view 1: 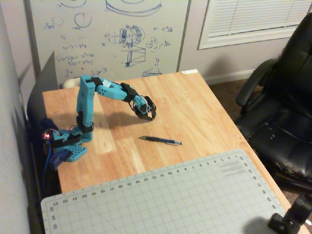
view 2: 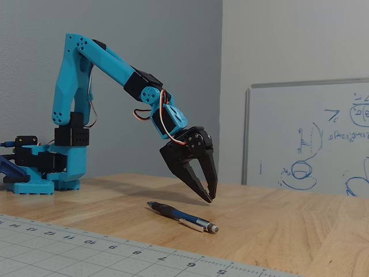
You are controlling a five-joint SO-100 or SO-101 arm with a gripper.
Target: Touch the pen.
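Observation:
The pen (view 1: 161, 140) lies flat on the wooden table (view 1: 204, 107), in front of the arm; it is dark with a bluish barrel and a metallic tip (view 2: 212, 228). It also shows in the low fixed view (view 2: 181, 216). My teal arm reaches forward and down, and its black gripper (view 1: 150, 116) points at the table just behind the pen. In the low fixed view the gripper (view 2: 210, 198) has its fingertips together and holds nothing. It hovers slightly above the table, beyond the pen's tip end, apart from the pen.
A grey cutting mat (view 1: 165, 200) covers the table's near part. The arm's base (view 1: 73, 144) stands at the table's left edge. A whiteboard (view 1: 112, 39) leans behind the table and a black office chair (view 1: 282, 107) stands at the right.

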